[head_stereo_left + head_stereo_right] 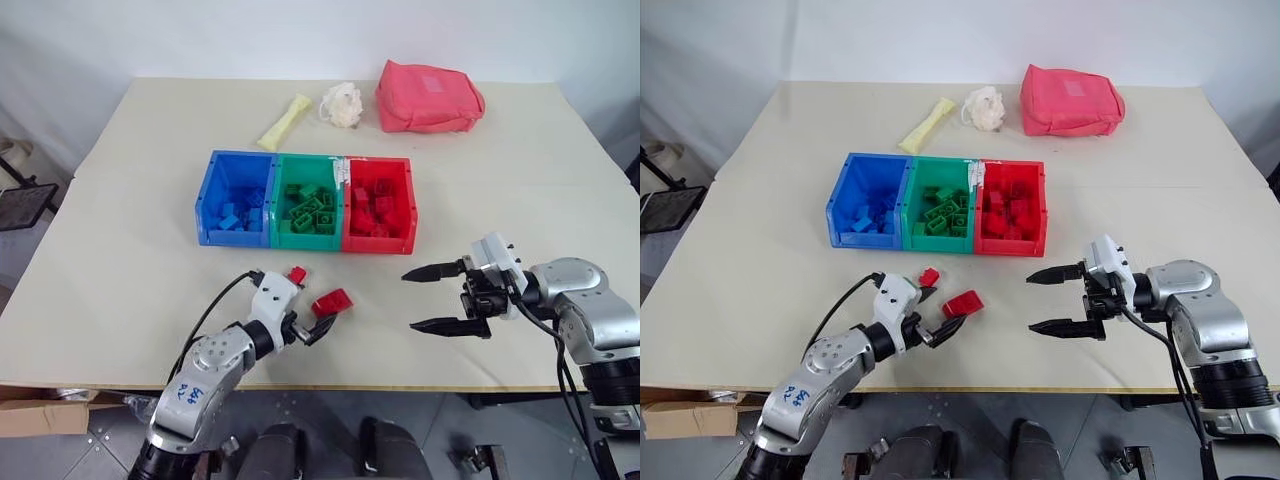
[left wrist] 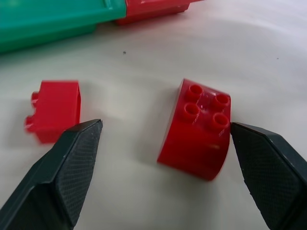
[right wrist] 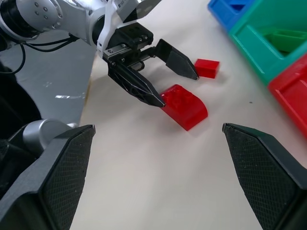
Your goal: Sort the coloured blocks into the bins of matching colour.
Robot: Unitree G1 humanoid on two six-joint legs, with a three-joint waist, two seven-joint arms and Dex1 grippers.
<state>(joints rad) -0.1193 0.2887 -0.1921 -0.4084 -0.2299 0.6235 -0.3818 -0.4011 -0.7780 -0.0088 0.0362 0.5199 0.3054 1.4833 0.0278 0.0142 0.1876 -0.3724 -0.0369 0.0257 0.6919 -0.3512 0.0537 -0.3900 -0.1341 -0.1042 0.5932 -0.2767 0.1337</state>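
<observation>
- Left gripper (image 1: pixel 312 322): fingers spread wide, low over the table (image 1: pixel 120 240), straddling the larger red block (image 1: pixel 332 302). In the left wrist view one fingertip (image 2: pixel 261 158) sits just beside the block's rounded side; whether it touches cannot be told. The other finger stands apart from the block. Nothing is clamped.
- Larger red block: rests on the table in front of the bins, four studs showing, one side curved.
- Smaller red block (image 1: pixel 297 274): lies on the table just beside the larger one, outside the left gripper's fingers, nearer the bins.
- Right gripper (image 1: pixel 428 298): fingers spread wide and empty, pointing toward the left gripper, well apart from both loose blocks.
- Bins: three joined open-topped compartments in a row near the table's centre.
- Blue bin (image 1: pixel 207 205): on the robot's left end, holds several blue blocks.
- Green bin (image 1: pixel 282 200): in the middle, holds a pile of green blocks.
- Red bin (image 1: pixel 409 205): on the right end, holds several red blocks.
- Far side of the table: red fabric pouch (image 1: pixel 428 97), crumpled white object (image 1: pixel 343 104) beside it, and pale yellow strip (image 1: pixel 284 122) farther left, all well apart from the bins.
</observation>
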